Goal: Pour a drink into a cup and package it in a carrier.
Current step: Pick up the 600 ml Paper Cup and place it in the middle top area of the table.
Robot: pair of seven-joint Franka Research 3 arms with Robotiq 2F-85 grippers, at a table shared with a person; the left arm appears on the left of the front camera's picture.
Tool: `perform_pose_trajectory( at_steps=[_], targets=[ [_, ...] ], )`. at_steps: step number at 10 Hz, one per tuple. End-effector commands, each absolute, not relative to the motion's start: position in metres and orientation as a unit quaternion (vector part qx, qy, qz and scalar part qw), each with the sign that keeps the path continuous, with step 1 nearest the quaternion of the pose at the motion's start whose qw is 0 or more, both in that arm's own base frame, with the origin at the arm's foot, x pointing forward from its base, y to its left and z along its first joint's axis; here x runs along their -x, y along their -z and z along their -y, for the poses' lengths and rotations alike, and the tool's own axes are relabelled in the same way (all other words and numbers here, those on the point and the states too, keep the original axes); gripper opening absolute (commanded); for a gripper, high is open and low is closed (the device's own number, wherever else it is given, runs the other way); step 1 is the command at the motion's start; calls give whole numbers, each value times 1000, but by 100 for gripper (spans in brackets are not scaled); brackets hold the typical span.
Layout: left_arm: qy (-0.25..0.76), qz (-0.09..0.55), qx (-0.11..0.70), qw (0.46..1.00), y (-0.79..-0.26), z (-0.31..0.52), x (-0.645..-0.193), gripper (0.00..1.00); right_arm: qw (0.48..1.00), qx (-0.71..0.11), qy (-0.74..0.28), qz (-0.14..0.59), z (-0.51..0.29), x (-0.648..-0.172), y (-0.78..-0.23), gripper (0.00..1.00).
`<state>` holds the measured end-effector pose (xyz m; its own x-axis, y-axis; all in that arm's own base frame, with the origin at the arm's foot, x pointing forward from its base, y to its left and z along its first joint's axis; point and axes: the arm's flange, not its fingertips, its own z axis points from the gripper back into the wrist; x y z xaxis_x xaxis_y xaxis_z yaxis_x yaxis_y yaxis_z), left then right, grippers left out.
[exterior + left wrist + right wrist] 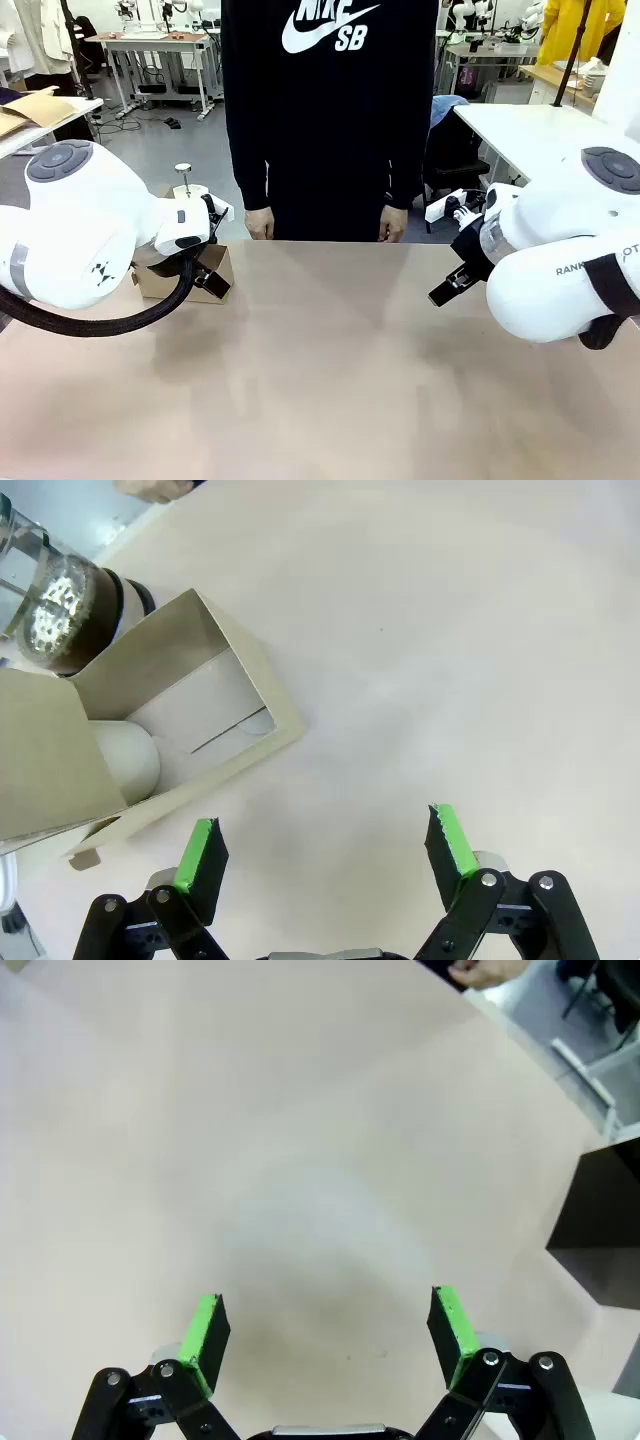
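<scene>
Left wrist view: left gripper (325, 830), right gripper (328, 1310) both spread, empty; rush and you could clip the carrier (180, 630) at the left edge of the table (330, 380), tipping the carafe (55, 610) beside it.
</scene>
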<state>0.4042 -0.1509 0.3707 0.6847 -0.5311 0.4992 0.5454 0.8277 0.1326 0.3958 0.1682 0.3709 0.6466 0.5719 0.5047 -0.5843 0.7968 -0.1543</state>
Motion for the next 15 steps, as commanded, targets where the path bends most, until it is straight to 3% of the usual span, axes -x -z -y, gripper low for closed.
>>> perform_pose_trajectory(
  at_steps=[1, 10, 15],
  targets=[
    [293, 267, 14, 918, -370, 151, -404, 100, 907, -11, -319, 274, -168, -396, -371, 100],
    [293, 267, 14, 918, -370, 151, -404, 100, 907, -11, -319, 274, -168, -396, -371, 100],
    [293, 267, 14, 918, -370, 151, -404, 100, 898, -73, -309, 304, -113, -504, -555, 100]
  ],
)
